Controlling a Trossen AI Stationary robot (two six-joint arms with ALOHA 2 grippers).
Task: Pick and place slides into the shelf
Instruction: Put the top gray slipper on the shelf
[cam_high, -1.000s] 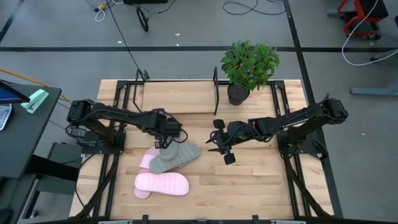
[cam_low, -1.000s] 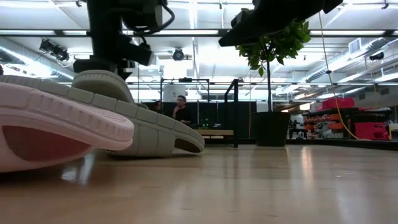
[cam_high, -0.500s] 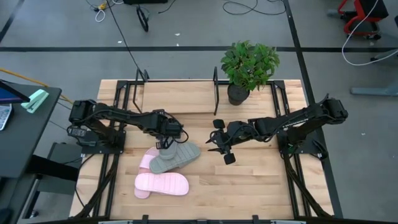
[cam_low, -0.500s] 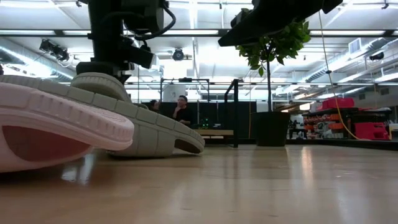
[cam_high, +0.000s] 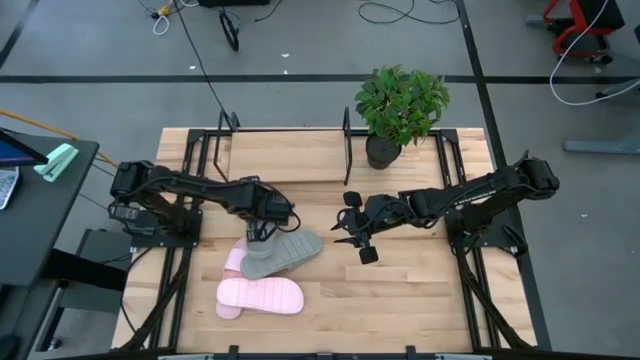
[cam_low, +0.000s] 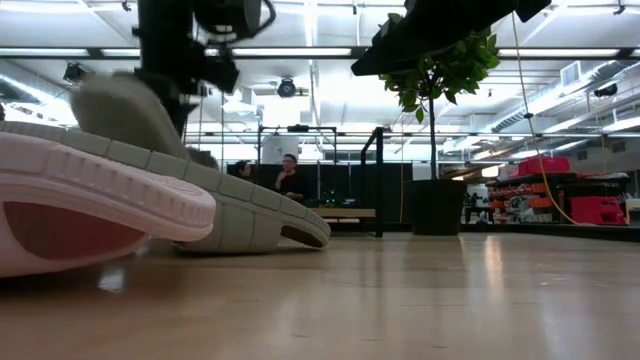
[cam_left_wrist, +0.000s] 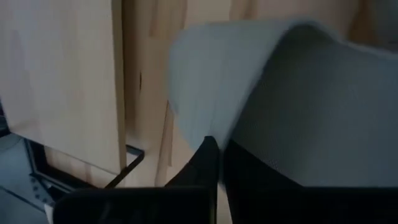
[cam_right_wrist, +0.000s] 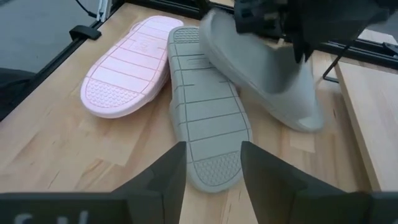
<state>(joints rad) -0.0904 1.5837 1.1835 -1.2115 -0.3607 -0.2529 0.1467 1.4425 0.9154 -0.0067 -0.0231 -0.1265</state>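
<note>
My left gripper (cam_high: 262, 230) is shut on a sage slide (cam_right_wrist: 267, 68), which shows raised and tilted in the low view (cam_low: 125, 110). Below it a second sage slide (cam_right_wrist: 208, 118) lies sole up, its side on a pink slide (cam_right_wrist: 127, 74) that is also sole up. Another pink slide (cam_high: 260, 296) lies flat nearer the table's front edge. The shelf (cam_high: 285, 155), black uprights around a light board, stands at the table's far side. My right gripper (cam_high: 356, 240) stands open to the right of the pile, with nothing between its fingers. My left gripper pinches an edge of the sage slide (cam_left_wrist: 208, 134) between its two fingers, coming from above. The slide hangs tilted, its gripped end up and its other end (cam_right_wrist: 305, 118) low beside the second sage slide. Whether that low end still rests on anything, I cannot tell.
A potted plant (cam_high: 400, 110) stands at the far right beside the shelf. Bare wooden table (cam_high: 420, 290) lies to the right of the slides and in front of my right arm. People sit in the room beyond the table.
My left gripper has taken hold of the upper sage slide and risen a little. The slide has come up off the pile and tipped. The other slides and my right arm have stayed where they were.
</note>
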